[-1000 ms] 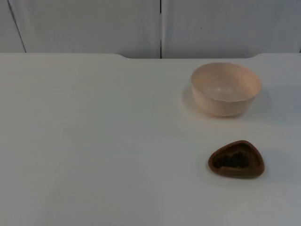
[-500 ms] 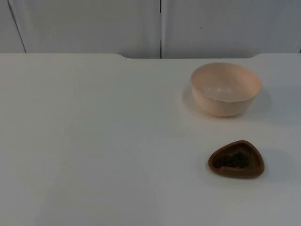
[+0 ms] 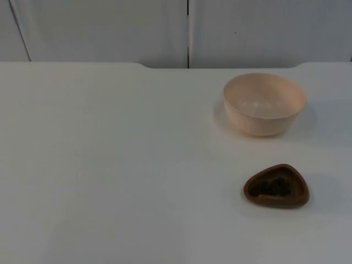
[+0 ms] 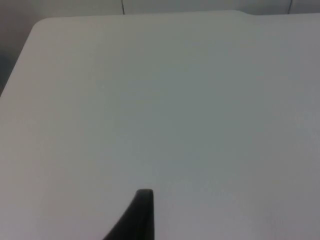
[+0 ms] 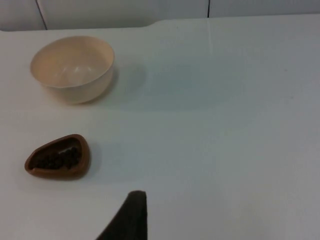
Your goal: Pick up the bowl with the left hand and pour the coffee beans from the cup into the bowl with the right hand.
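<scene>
A cream bowl (image 3: 264, 103) stands upright and empty at the back right of the white table. In front of it, nearer the front edge, sits a small brown cup (image 3: 276, 186) of rounded triangular shape with dark coffee beans inside. The right wrist view takes in both, the bowl (image 5: 72, 67) and the cup (image 5: 58, 157), a good way off from my right gripper (image 5: 131, 215), which touches neither. My left gripper (image 4: 140, 215) hovers over bare table on the left side, far from the bowl. Both arms wait.
The grey partition wall (image 3: 110, 27) closes off the table at the back. The table's left edge (image 4: 15, 75) runs close by the left gripper. White table top (image 3: 110, 165) stretches left of the bowl and cup.
</scene>
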Robot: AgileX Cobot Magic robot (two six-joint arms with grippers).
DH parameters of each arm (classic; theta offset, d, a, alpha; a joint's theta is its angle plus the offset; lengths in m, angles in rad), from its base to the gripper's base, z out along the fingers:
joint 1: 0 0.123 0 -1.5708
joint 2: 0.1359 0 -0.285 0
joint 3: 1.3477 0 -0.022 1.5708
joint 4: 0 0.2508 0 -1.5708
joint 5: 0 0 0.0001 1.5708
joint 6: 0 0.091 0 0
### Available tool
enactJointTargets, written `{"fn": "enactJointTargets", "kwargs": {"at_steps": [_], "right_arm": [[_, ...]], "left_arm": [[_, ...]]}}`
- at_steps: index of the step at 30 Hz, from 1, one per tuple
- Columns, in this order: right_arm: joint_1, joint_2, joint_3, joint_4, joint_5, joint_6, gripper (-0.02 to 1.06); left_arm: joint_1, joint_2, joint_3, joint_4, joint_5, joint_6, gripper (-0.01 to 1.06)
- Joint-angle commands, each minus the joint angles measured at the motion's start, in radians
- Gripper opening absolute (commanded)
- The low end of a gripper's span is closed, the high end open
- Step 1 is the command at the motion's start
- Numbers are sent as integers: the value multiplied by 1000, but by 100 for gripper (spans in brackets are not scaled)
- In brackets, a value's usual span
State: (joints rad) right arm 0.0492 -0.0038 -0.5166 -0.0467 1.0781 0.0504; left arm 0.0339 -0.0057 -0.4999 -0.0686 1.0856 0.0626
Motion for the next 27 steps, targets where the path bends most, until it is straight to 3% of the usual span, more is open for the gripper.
{"fn": "enactJointTargets", "kwargs": {"at_steps": [1,11,27], "right_arm": [[-5,4,2,5,2,-6,105],[-5,4,2,5,2,-6,105],[-5,4,2,5,2,-6,105]], "left_arm": [[3,6,5,3,-11,-5,105],[3,6,5,0,-13,-27,105],[3,87,-97,-46,-55,-37,105]]}}
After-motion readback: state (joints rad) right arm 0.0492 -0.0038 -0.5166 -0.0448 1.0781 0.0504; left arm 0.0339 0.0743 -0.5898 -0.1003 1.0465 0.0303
